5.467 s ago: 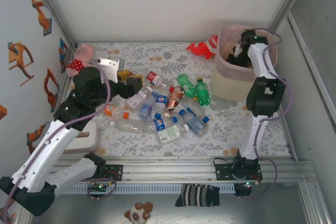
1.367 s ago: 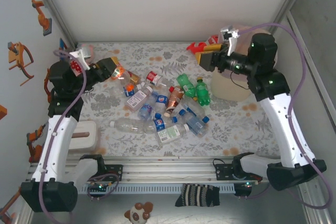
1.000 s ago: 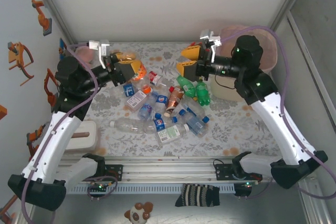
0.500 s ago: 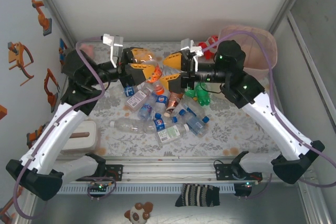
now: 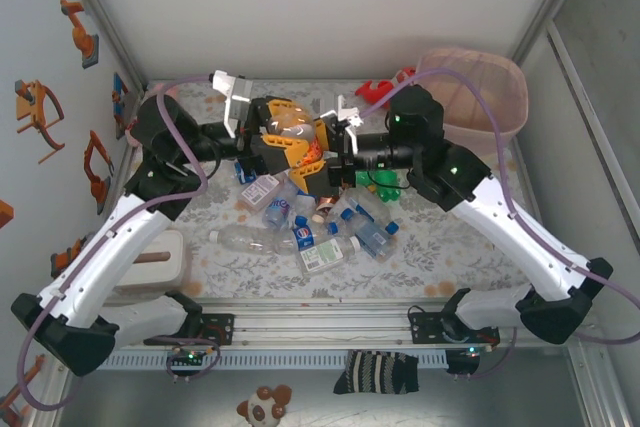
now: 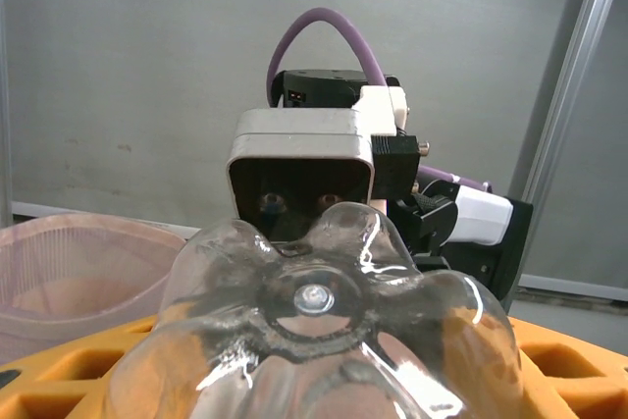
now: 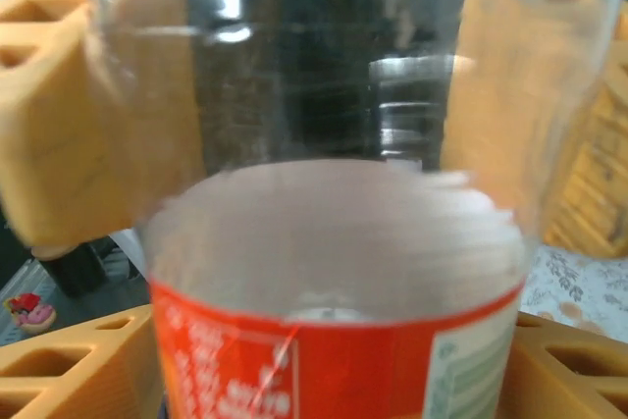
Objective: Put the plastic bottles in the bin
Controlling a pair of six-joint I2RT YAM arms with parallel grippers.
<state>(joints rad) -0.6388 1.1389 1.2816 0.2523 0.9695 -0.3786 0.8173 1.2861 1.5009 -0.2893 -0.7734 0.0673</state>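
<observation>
A clear plastic bottle [image 5: 285, 127] with a red label hangs in the air above the pile, and my left gripper [image 5: 288, 144] is shut on it. In the left wrist view its ribbed base [image 6: 314, 331] faces the camera between my orange fingers [image 6: 579, 370]. My right gripper [image 5: 320, 152] meets it from the right. Its fingers [image 7: 69, 365] flank the red label [image 7: 334, 370] on both sides; I cannot tell whether they press it. More bottles [image 5: 325, 232] lie in a heap on the table. The bin [image 5: 490, 87] stands at the back right.
A red toy [image 5: 385, 87] lies beside the bin. Green bottles [image 5: 385, 184] peek out under the right arm. A white block [image 5: 160, 259] sits at the near left, and a striped sock [image 5: 375, 372] hangs off the front rail. The enclosure's walls close in on three sides.
Both arms swung inward from the sides and now meet over the pile. The left gripper carried the bottle rightward; the right gripper came away from the bin and closed in around it.
</observation>
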